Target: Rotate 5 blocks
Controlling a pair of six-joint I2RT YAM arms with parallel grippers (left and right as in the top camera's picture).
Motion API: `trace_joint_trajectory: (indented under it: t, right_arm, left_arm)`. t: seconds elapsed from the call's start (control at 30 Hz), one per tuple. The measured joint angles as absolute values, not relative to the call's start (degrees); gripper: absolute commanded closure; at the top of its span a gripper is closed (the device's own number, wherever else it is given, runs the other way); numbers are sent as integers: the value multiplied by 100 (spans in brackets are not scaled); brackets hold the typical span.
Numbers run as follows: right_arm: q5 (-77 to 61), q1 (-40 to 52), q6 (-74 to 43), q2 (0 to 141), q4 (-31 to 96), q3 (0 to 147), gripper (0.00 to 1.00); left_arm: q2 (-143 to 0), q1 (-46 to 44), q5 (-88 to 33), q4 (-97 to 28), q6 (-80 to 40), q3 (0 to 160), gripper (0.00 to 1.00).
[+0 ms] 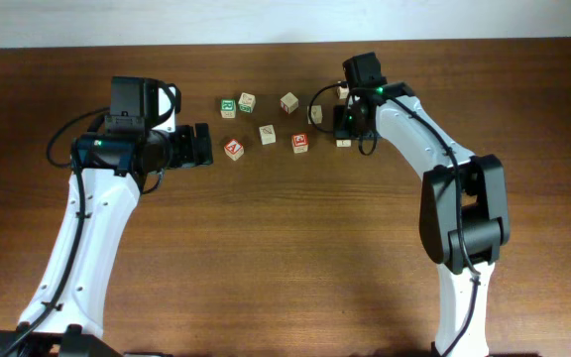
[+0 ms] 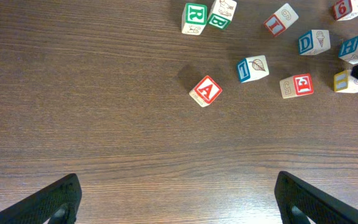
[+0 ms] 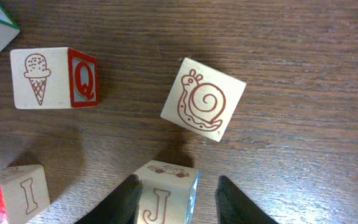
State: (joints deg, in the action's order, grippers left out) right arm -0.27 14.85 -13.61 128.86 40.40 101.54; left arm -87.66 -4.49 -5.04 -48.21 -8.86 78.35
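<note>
Right gripper (image 3: 178, 183) straddles the J block (image 3: 163, 202) beside the snail block (image 3: 202, 99), jaws not yet tight; the left gripper (image 2: 178, 186) hangs wide open. Next, likely: pinch squarely, then twist in place.

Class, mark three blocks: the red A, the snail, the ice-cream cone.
red A block (image 2: 205, 91), left wrist view, on the letter face.
snail block (image 3: 202, 99), right wrist view, on the snail's shell.
ice-cream block (image 3: 37, 76), right wrist view, on the cone face.
</note>
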Motion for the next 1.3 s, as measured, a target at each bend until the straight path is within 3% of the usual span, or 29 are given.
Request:
trace_joint_trajectory:
  t: [0.07, 0.47, 0.73, 0.93, 1.1, 1.3]
  right_arm:
    - [-156, 1485, -1352, 12947, 4047, 10154, 42]
    - [-110, 1490, -1347, 12997, 4189, 10173, 75]
    - [-443, 1490, -1369, 12971, 5741, 10370, 79]
    - [-794, 1490, -1378, 12971, 6879, 10335, 77]
    - [-836, 1494, -1404, 12971, 7091, 10294, 48]
    - [-851, 1500, -1343, 13054, 7443, 10969, 40]
  left_arm:
    - [-8766, -449, -504, -4821, -886, 7835, 2]
    - [-8766, -449, -504, -4845, -886, 7835, 0]
    - [-8766, -449, -506, -4866, -886, 7835, 1]
    - [-8766, -449, -504, -4864, -886, 7835, 1]
    - [-8766, -449, -504, -4862, -886, 7835, 1]
    - [-8766, -449, -504, -4858, -886, 7835, 1]
